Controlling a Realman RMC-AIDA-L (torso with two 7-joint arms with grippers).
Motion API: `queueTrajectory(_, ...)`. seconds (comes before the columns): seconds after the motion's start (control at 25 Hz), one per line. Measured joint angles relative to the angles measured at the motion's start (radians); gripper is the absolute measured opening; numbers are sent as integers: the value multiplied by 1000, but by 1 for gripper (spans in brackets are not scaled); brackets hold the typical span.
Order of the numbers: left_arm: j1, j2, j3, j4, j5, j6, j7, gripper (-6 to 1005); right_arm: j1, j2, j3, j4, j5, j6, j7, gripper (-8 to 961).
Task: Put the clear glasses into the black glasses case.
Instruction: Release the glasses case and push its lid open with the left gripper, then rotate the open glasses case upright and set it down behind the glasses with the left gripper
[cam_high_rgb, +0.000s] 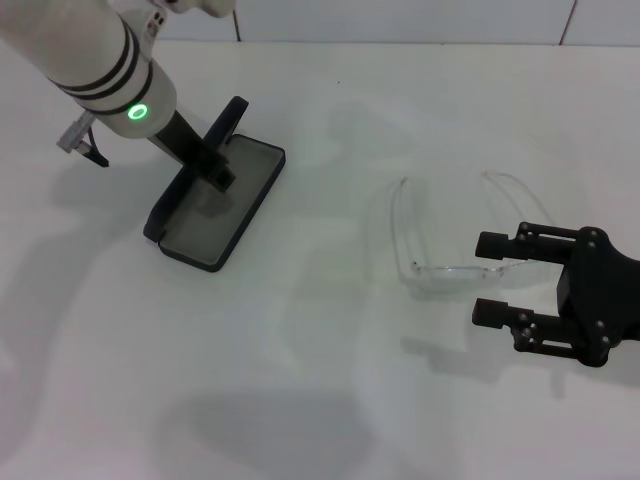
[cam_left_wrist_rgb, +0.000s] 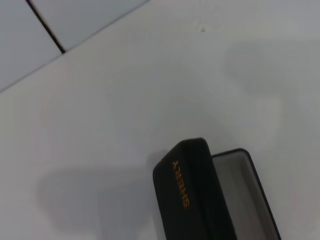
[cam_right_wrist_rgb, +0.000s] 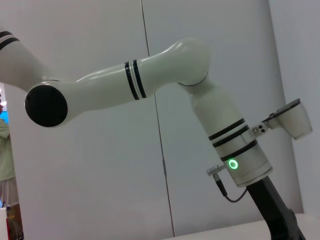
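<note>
while the left hand (cam_high_rgb: 215, 160) was at the black glasses case (cam_high_rgb: 222, 215) lid, the open right hand (cam_high_rgb: 497, 277) faced the clear glasses (cam_high_rgb: 455, 235), front bar running straight between its fingers.

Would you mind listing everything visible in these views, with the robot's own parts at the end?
black glasses case: one, matte black with grey lining, open on the table's left side; orange lettering on its lid in the left wrist view.
clear glasses: one pair, colourless, lying on the table right of centre, arms unfolded.
table: one, white, under everything.
wall: pale panels with dark seams, behind the table.
left end effector: one, black, on a white arm with a green light, at the case's raised lid.
right end effector: one, black, open, its fingers beside the glasses' front.
</note>
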Motion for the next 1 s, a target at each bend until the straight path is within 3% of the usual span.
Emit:
queueTrajectory(0.24,-1,-3,26,2,1,-13,27,596,-3,0,2,3,0,2,0,619)
queueTrajectory(0.44,1,-3,28,3,1,-21,28,394,-2,0,7,6,0,3,0,619)
queueTrajectory(0.68,6,-2,29,13,0,-25,44,242,-2,-1,8,6,0,12,0,618)
queueTrajectory(1.0,94,-5,76,190,-66,-26,179,204,3,-1,8,6,0,15,0,617)
